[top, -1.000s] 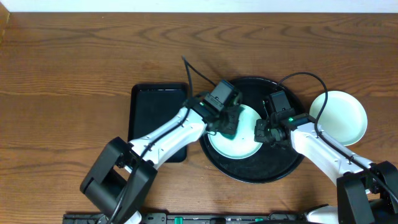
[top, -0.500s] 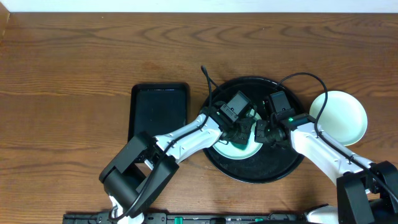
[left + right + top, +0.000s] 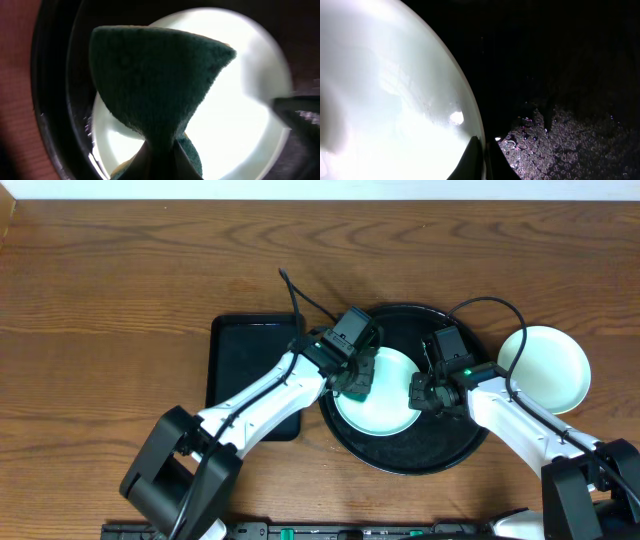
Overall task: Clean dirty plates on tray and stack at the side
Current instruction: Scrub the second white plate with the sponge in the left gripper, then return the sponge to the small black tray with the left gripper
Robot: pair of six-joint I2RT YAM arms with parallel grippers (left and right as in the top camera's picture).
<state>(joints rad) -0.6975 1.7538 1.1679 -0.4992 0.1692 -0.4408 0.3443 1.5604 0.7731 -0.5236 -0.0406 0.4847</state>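
Observation:
A pale mint-white plate (image 3: 385, 415) lies in the left half of the round black tray (image 3: 430, 448). My left gripper (image 3: 357, 383) is shut on a dark green sponge (image 3: 155, 85), which is pressed onto the plate's upper left part (image 3: 245, 95). My right gripper (image 3: 418, 395) is shut on the plate's right rim, one finger inside the rim and one outside (image 3: 482, 156). In the right wrist view the plate (image 3: 385, 100) fills the left side. Beside it the tray floor (image 3: 570, 135) shows wet droplets. Another pale plate (image 3: 545, 368) sits on the table right of the tray.
A smaller rectangular black tray (image 3: 250, 365) lies just left of the round tray, partly under my left arm. A black cable loops above each wrist. The wooden table (image 3: 120, 300) stretches to the left and back.
My left gripper swept the sponge rightward across the plate, then back to its upper left part. The right gripper and the plate have stayed put.

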